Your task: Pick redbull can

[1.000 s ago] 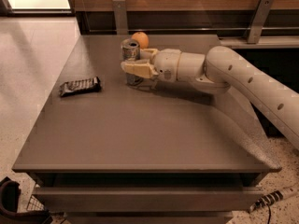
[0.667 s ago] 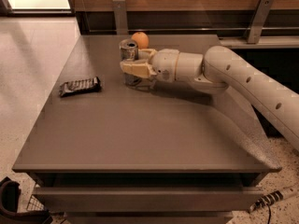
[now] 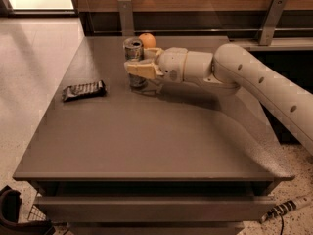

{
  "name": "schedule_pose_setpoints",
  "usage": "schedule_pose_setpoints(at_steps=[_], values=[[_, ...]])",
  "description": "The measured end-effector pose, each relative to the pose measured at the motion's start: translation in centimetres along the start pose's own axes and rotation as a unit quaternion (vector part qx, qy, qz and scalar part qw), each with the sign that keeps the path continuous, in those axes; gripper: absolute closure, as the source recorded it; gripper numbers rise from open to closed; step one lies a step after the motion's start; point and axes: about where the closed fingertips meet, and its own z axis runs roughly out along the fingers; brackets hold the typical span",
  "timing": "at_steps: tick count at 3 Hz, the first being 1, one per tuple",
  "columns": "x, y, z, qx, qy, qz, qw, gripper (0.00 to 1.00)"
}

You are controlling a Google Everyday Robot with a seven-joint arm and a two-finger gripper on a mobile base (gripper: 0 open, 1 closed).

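Far on table [image 3: 146,146] | hand [image 3: 136,61] clamped on redbull can [image 3: 132,48] | orange [image 3: 146,40] just behind

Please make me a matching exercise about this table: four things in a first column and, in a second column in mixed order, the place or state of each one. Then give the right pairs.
Column one
1. tall slim silver metal can
2. round orange fruit
3. dark flat snack wrapper
4. beige tool on the white arm

Column two
A. lies flat near the left edge of the grey table
B. reaches in from the right, at the can's mid-height
C. stands upright, shiny top showing
D. sits just behind the can, near the table's back edge

Pairs: 1-C, 2-D, 3-A, 4-B.
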Motion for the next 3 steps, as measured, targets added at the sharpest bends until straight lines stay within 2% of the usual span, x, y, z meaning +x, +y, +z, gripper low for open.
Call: schedule_pose_setpoints(at_steps=[2, 3], values=[[-6.5, 0.7, -0.9, 0.003, 0.009, -0.055, 0.9984, 1.00], [-11.1, 1.5, -1.5, 0.004, 0.014, -0.102, 0.9947, 1.00]])
